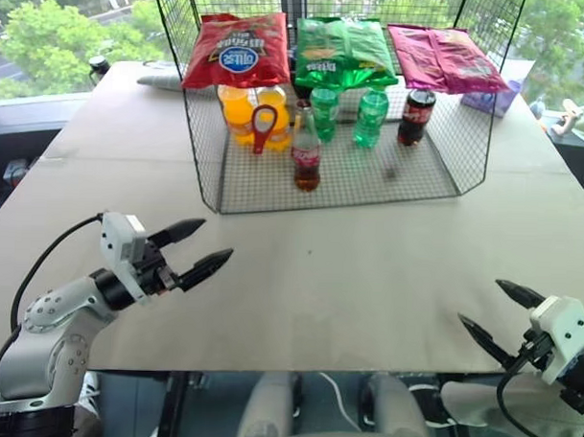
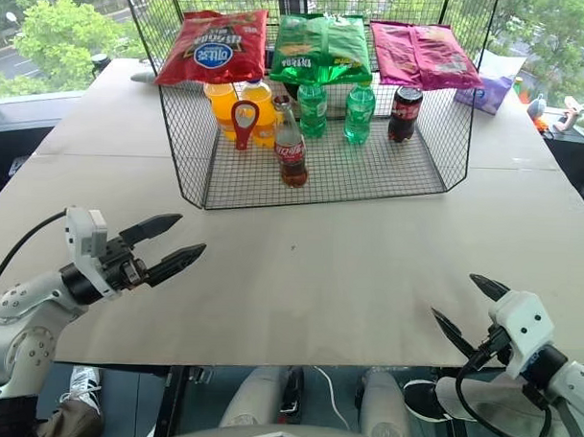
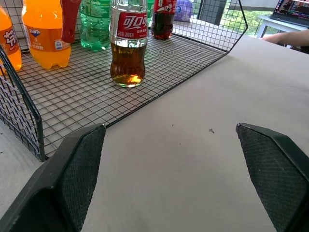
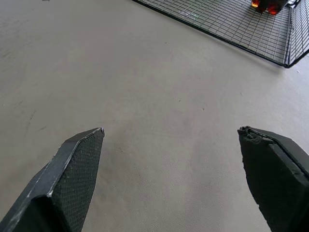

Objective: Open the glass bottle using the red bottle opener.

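both end effectors, left (image 1: 197,249) and right (image 1: 490,312), are hovering wide open, holding nothing. bottle (image 1: 306,150) is standing in the wire rack (image 1: 437,176), opener (image 1: 263,127) hanging just beside it. glass looks slick and breakable, so i'm guessing grip the body.

The left arm reaches in from the near left corner, its grey forearm bent at the elbow and angled inward. Its end effector (image 1: 197,248) points roughly level, forward and toward the middle, with the two black fingers (image 3: 72,179) spread wide and nothing between them. The right arm comes in at the near right corner, lower and closer to the body. Its end effector (image 1: 501,313) aims forward and inward, seemingly tipped slightly downward, its fingers (image 4: 67,179) likewise spread wide apart and empty.
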You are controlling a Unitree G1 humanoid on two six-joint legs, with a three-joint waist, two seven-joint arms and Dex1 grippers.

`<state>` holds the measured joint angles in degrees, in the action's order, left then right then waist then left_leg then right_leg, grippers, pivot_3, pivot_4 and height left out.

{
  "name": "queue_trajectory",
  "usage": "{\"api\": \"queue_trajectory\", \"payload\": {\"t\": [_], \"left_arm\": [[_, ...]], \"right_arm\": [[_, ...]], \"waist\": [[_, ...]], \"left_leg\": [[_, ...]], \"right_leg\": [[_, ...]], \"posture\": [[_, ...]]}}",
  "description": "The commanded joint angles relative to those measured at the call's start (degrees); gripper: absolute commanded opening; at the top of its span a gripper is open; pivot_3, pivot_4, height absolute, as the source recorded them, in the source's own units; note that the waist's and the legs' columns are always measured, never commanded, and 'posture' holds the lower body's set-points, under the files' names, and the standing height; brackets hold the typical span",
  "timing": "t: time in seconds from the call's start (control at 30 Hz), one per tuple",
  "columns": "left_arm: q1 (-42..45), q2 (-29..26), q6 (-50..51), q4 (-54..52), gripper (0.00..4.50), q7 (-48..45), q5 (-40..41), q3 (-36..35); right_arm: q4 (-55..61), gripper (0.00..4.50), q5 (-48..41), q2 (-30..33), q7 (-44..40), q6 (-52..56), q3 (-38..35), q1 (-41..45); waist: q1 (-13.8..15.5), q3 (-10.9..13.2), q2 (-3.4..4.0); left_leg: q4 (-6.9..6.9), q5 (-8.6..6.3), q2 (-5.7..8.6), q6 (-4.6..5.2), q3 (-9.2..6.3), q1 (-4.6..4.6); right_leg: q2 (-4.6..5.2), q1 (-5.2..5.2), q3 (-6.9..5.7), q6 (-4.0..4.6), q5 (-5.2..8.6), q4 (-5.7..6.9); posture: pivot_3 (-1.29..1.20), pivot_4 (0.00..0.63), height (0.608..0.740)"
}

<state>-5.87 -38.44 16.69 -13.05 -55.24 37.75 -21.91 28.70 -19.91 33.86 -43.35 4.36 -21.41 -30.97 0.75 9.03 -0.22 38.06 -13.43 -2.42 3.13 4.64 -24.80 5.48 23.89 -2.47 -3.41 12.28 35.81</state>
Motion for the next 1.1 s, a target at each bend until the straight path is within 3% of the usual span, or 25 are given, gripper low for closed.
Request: {"api": "queue_trajectory", "payload": {"t": [0.03,0.3,0.57,0.9,1.1], "left_arm": [[0.93,0.82,-2.09,-0.17,4.47,-0.47,0.64,-1.17],[5.44,3.92,-4.55,2.12,4.47,1.03,2.32,-2.66],[16.52,-0.57,10.72,1.22,4.47,10.36,5.41,-0.42],[30.30,-2.42,16.87,4.73,4.47,17.02,-2.84,7.89],[40.16,1.19,21.58,8.77,4.47,26.44,-9.80,13.43]], "right_arm": [[0.61,4.50,-0.02,-1.51,1.12,-2.72,-1.19,0.64],[8.34,4.50,-9.09,-5.07,1.29,-2.28,3.21,8.68],[19.25,4.50,-18.66,-2.00,4.80,5.17,7.57,18.18],[21.03,4.50,-18.55,-2.13,6.35,5.84,8.25,17.75],[19.38,4.50,-15.80,-3.38,4.86,2.83,9.13,14.55]], "waist": [[0.00,0.00,0.00],[-0.04,0.01,0.02],[0.23,0.08,-0.15],[0.21,0.14,-0.26],[0.09,0.18,-0.33]], "left_leg": [[0.00,0.00,0.00,0.00,0.00,0.00],[0.01,0.00,0.00,0.00,0.02,0.01],[0.08,0.03,0.02,0.04,-0.06,0.00],[0.15,0.18,0.10,0.28,-0.07,0.00],[0.18,0.19,0.16,0.29,-0.07,0.01]], "right_leg": [[0.00,0.00,0.00,0.00,0.00,0.00],[-0.03,0.00,-0.01,0.00,-0.01,0.01],[-0.15,-0.09,-0.08,0.03,-0.03,0.06],[-0.32,-0.17,-0.08,0.02,-0.03,0.08],[-0.39,-0.21,0.02,0.00,-0.04,0.08]], "posture": [[0.00,0.150,0.740],[0.00,0.150,0.740],[0.00,0.150,0.740],[0.00,0.150,0.740],[0.00,0.150,0.740]]}}
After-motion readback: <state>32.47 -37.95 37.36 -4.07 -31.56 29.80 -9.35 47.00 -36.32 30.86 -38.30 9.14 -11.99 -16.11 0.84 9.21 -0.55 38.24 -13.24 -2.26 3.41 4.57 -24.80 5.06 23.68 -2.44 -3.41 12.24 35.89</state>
